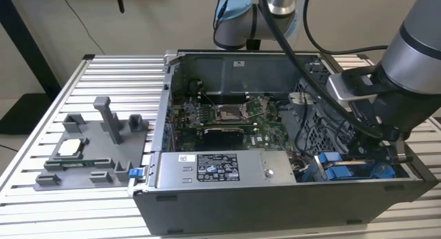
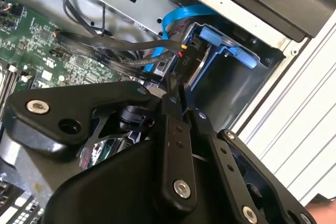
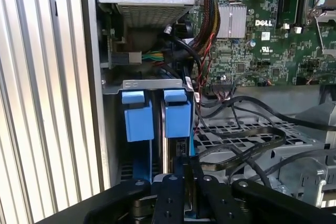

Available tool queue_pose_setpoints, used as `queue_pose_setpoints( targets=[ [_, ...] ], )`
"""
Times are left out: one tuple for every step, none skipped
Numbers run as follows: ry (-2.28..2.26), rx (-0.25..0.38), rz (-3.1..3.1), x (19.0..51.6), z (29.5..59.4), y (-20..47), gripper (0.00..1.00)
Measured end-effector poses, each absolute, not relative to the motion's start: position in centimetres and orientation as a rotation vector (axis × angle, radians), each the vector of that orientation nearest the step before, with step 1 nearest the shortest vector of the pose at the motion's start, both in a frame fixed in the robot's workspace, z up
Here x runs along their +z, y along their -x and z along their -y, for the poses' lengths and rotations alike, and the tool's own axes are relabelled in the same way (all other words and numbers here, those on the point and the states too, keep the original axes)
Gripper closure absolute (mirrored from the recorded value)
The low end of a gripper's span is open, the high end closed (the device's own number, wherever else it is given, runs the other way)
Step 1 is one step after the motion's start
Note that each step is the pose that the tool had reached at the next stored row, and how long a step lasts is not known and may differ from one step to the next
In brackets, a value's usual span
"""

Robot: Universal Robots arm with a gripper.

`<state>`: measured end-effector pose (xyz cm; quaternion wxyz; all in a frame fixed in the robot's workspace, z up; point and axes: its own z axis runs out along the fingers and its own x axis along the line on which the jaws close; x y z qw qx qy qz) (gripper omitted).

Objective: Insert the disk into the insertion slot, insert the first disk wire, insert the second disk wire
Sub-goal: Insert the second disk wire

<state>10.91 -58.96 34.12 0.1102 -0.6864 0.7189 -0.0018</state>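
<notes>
- Black sticker (image 1: 217,168) on the grey power supply cover (image 1: 262,169) in the exterior view: dense white print and a row of round marks, too small to make out.
- Small white sticker (image 1: 238,63) on the case's inner wall (image 1: 276,68): illegible.
- White logo lettering (image 3: 266,23) printed on the green motherboard (image 3: 247,61) in the first wrist view, small white tag (image 3: 266,35) just below.
- Short white code (image 2: 185,59) on a black connector (image 2: 188,66) in the second wrist view.
</notes>
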Motion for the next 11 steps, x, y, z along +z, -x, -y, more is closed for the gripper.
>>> queue_pose_setpoints(
  targets=[
    [2.017,-0.006,-2.112,34.1,58.96,-10.92,1.0],
    [2.017,-0.006,-2.112,34.09,58.96,-10.95,1.0],
    [2.016,-0.006,-2.112,34.08,58.96,-10.98,1.0],
    [2.016,-0.006,-2.112,34.06,58.96,-10.99,1.0],
    [2.016,-0.006,-2.111,34.05,58.95,-11.01,1.0],
    [2.015,-0.006,-2.111,34.02,58.94,-11.03,1.0],
    [2.015,-0.006,-2.11,34.01,58.92,-11.04,1.0],
    [2.015,-0.006,-2.11,34.0,58.9,-11.05,1.0],
    [2.014,-0.007,-2.11,34.0,58.89,-11.06,1.0],
    [2.014,-0.008,-2.109,33.98,58.86,-11.06,1.0],
    [2.014,-0.008,-2.109,33.96,58.84,-11.07,1.0]
  ],
)
